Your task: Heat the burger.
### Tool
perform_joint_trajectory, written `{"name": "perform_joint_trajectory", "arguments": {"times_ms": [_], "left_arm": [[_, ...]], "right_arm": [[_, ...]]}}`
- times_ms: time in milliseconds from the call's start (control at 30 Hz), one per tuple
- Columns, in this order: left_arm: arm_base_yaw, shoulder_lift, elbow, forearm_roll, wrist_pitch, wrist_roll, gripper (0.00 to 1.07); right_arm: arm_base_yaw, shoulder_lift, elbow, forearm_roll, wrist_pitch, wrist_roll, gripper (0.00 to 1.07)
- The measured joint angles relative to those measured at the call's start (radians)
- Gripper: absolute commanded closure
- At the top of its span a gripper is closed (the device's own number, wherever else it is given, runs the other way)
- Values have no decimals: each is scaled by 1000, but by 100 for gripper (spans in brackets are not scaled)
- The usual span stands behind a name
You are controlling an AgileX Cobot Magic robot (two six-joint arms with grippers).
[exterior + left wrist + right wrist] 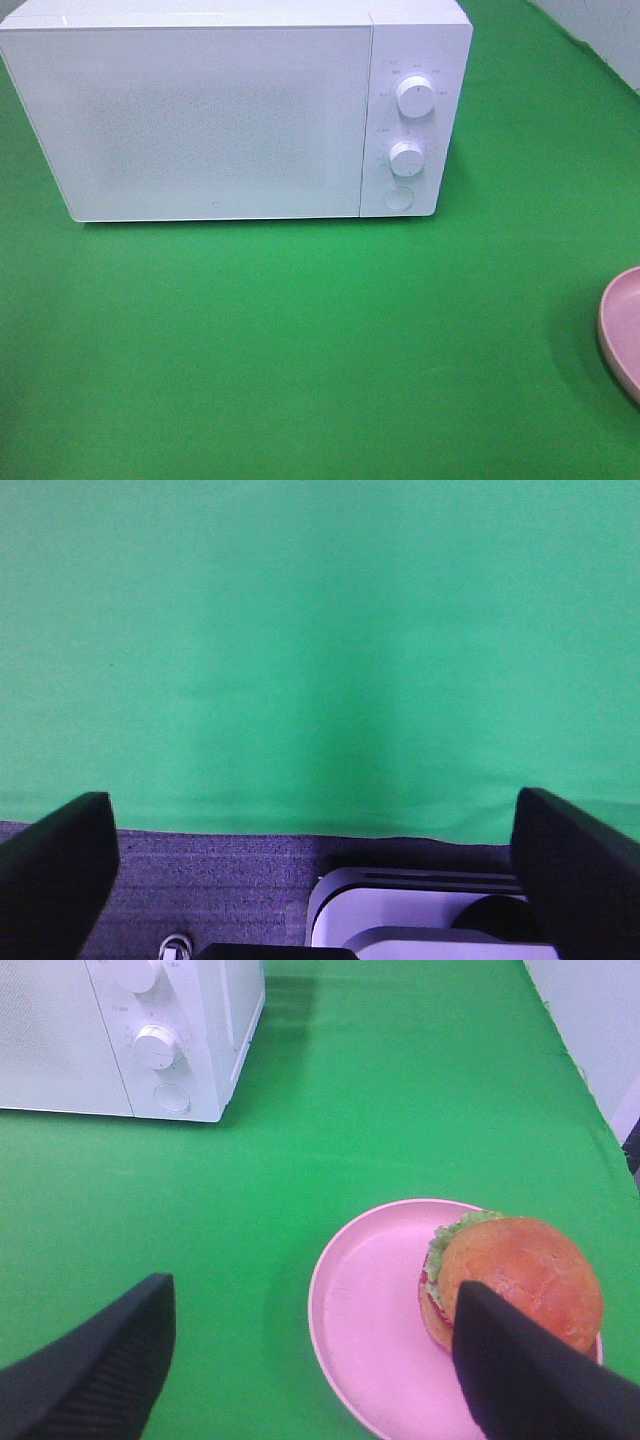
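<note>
The burger has a glossy, golden-brown bun with a finely crackled top; green lettuce frills out along one side, with a thin line of red tomato showing beneath it. It sits on a round pink plate, off-centre and near the plate's rim, leaving much of the plate bare. The plate rests on the green cloth at the right edge of the overhead view, where only a sliver of it shows.

The right gripper hovers above the plate with its black fingers spread wide, holding nothing; one finger overlaps the burger's edge in the wrist view. A white microwave stands at the back of the cloth, well apart from the plate, its door closed, with two dials and a round button on its panel.

The left gripper is also spread wide and empty, above the cloth's near edge.
</note>
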Motion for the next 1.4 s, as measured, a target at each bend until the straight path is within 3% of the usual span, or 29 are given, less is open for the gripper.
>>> {"name": "perform_joint_trajectory", "arguments": {"times_ms": [133,567,967,1400], "left_arm": [[0,-88,41,-1,-36,-2,6],[0,-226,43,-1,-53,-3,6],[0,-589,44,-2,-54,-3,6],[0,-611,46,-2,-54,-6,6]], "right_arm": [[0,0,0,0,0,0,33],[0,0,0,0,0,0,33],[0,0,0,0,0,0,33],[0,0,0,0,0,0,33]]}}
